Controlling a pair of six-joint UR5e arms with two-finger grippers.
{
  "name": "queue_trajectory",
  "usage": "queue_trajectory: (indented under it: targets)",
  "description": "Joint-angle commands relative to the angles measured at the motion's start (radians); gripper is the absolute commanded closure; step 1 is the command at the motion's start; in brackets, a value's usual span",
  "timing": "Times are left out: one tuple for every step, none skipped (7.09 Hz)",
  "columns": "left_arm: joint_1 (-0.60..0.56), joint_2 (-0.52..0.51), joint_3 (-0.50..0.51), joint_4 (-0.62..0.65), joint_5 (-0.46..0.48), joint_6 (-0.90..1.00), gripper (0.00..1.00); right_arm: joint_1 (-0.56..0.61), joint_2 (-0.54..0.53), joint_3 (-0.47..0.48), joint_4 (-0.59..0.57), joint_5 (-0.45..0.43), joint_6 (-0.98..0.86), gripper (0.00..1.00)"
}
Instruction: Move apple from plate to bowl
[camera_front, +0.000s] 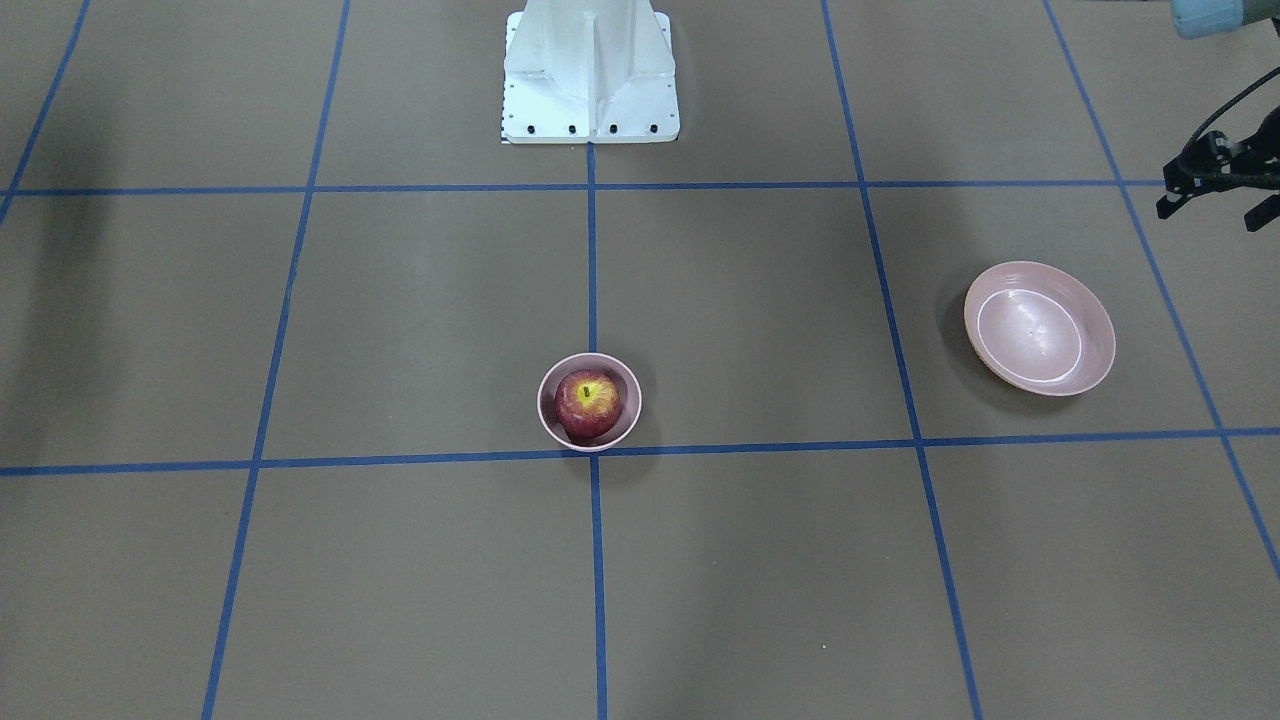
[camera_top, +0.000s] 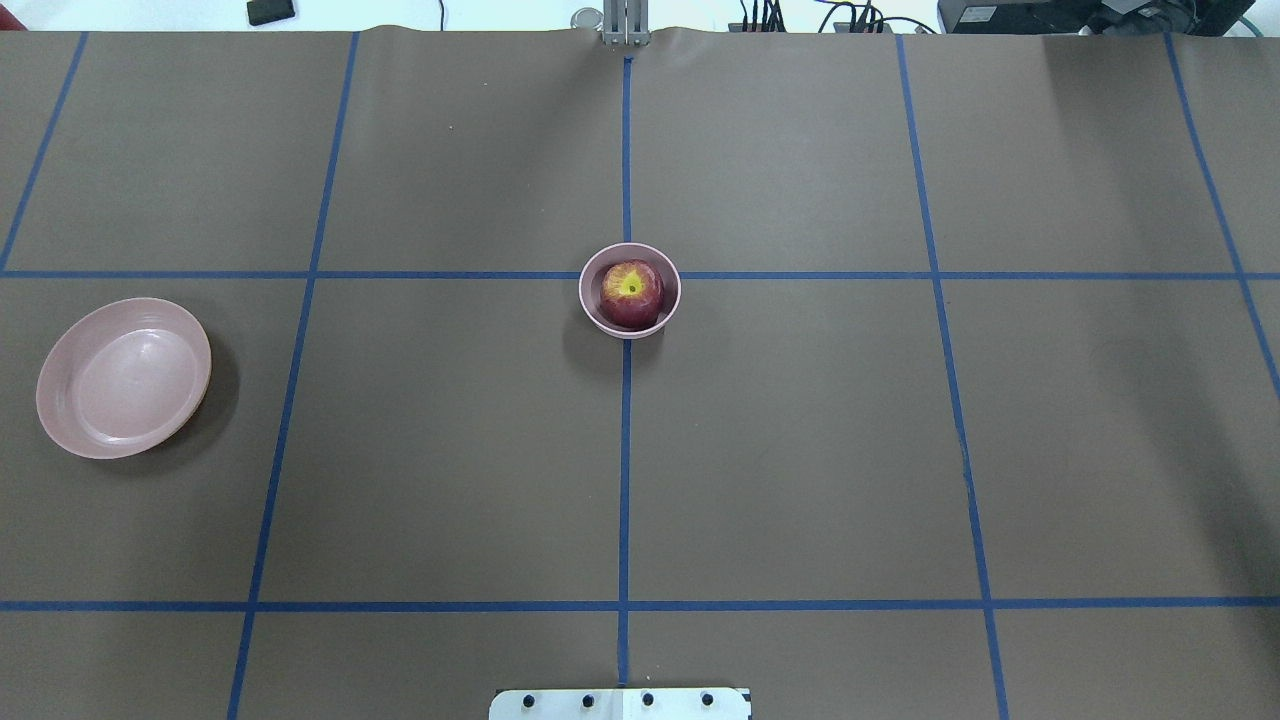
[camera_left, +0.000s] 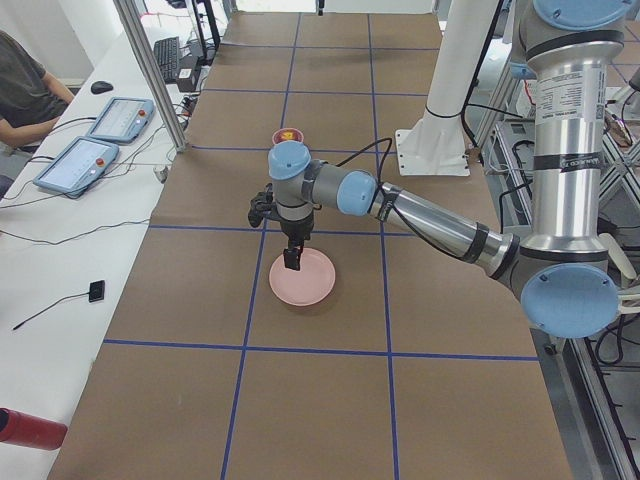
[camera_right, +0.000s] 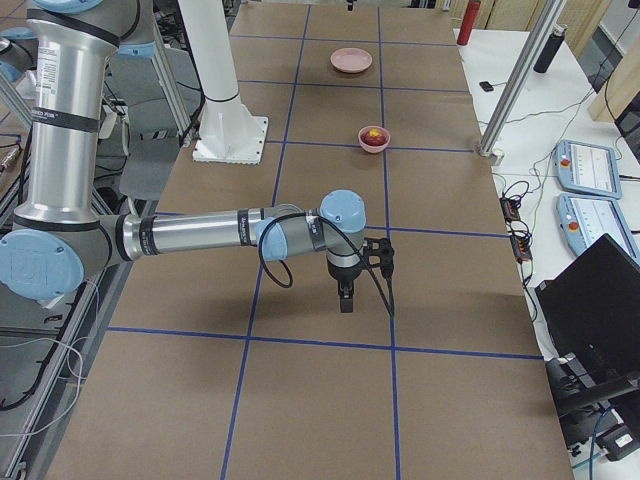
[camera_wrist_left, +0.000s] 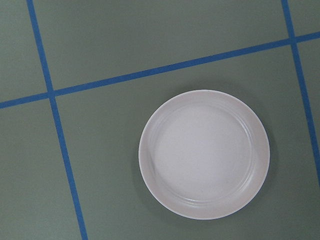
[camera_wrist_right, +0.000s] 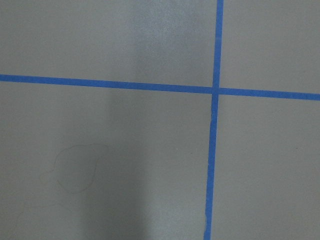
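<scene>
Sitting in the bowl (camera_front: 546, 410) is the apple (camera_front: 587, 405); state of left gripper (camera_left: 291, 262): open; state of right gripper (camera_right: 346, 300): cannot tell.

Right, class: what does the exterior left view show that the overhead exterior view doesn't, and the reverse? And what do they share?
Only exterior left: the left gripper hanging above the plate, plus a seated person and two tablets on the side desk.
Only overhead: a straight-down look into the bowl, with the apple showing its yellow stem patch, and no arm in frame.
Both: the apple in the bowl, the plate empty, blue tape lines on the brown table.
</scene>
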Motion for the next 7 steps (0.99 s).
queue_trajectory:
  targets:
    - [-0.001,-0.007,0.037,-0.014,-0.002,-0.065,0.02,0.015,0.001,0.016,-0.032,0.007,-0.017,0.0]
    - [-0.005,-0.01,0.04,-0.017,0.004,-0.067,0.02,0.015,-0.004,0.025,-0.037,0.007,-0.016,0.0]
    - [-0.007,-0.016,0.043,-0.017,0.005,-0.07,0.02,0.008,0.002,0.024,-0.067,0.001,-0.016,0.0]
    - [-0.01,-0.016,0.03,-0.017,0.002,-0.131,0.02,0.008,0.01,0.024,-0.083,-0.004,-0.016,0.0]
    - [-0.01,-0.005,0.045,-0.025,0.004,-0.115,0.02,0.006,0.011,0.021,-0.084,-0.013,-0.011,0.0]
    - [-0.008,-0.01,0.075,-0.064,0.004,-0.116,0.02,0.001,0.024,0.015,-0.084,-0.025,-0.013,0.0]
    - [-0.008,-0.01,0.107,-0.104,0.004,-0.113,0.02,-0.003,0.022,0.018,-0.086,-0.016,0.001,0.0]
